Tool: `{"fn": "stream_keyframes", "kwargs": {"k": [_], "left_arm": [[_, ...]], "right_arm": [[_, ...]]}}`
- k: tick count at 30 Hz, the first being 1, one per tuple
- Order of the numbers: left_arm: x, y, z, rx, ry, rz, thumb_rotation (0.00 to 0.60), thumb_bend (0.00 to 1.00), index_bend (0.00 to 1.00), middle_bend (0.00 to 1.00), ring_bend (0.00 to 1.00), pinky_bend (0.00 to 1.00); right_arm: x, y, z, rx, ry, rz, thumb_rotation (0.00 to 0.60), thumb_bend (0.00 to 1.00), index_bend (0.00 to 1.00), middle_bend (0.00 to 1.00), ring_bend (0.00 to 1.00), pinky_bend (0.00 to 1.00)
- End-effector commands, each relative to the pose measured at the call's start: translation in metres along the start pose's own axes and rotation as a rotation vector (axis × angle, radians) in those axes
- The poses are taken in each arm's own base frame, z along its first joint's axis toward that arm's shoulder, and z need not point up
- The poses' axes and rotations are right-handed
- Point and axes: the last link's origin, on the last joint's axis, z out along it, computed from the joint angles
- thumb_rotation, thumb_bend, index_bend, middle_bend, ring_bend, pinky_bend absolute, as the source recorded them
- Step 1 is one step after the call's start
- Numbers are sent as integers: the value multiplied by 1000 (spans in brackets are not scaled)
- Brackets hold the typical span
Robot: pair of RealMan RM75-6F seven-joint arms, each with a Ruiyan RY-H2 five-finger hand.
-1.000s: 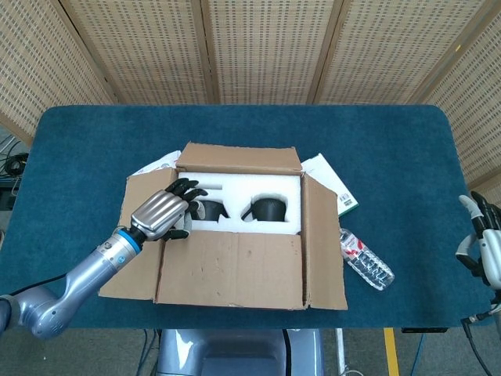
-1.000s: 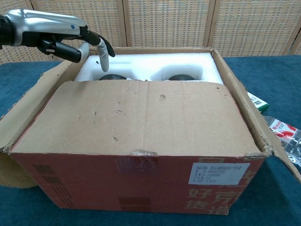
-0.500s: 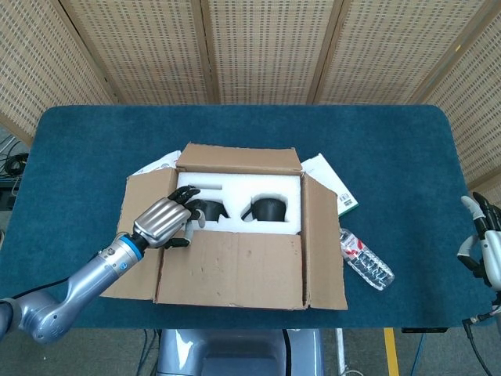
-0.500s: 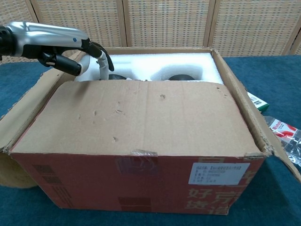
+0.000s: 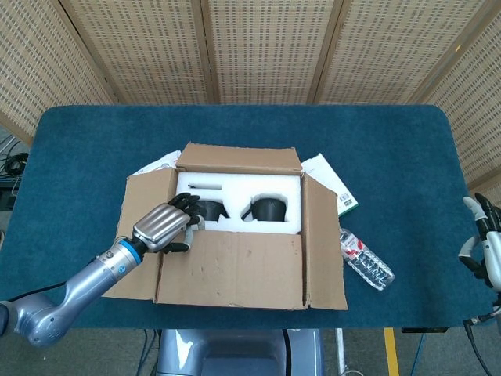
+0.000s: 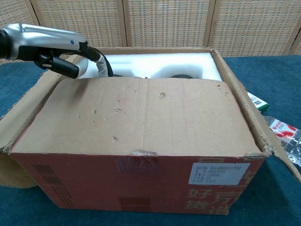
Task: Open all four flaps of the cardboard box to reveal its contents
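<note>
The cardboard box (image 5: pixel 235 235) sits mid-table on the blue table (image 5: pixel 391 157), its far, left and right flaps folded out, while the near flap (image 6: pixel 136 113) still lies over the near half, leaving white foam (image 5: pixel 235 188) with two dark items visible beyond it. The left hand (image 5: pixel 166 223) reaches over the flap's far left edge with fingers curled down behind it; whether they grip it I cannot tell. The right hand (image 5: pixel 485 247) hangs at the table's right edge, fingers loosely apart, holding nothing, well apart from a plastic bottle (image 5: pixel 365 258) just right of the box.
</note>
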Motion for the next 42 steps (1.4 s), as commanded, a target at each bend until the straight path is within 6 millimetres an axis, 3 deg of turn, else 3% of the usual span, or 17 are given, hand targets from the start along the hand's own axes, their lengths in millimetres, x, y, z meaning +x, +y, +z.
{"fn": "stream_keyframes", "kwargs": {"k": [1,18,42], "left_arm": [[15,3,-10,-22,14,-116,266,876,398,209,0,0],[33,16,-39,-117,-108,-446,261,875,395,209,0,0],[54,10,-70,-417,-352,-686,249,870,395,209,0,0]], "right_arm": [[0,0,0,0,0,0,600,956,45,0,0,0],[-1,-4,1,2,3,-5,600,956,45,0,0,0],[0,-7,3,-4,1,-18,600,956,45,0,0,0]]}}
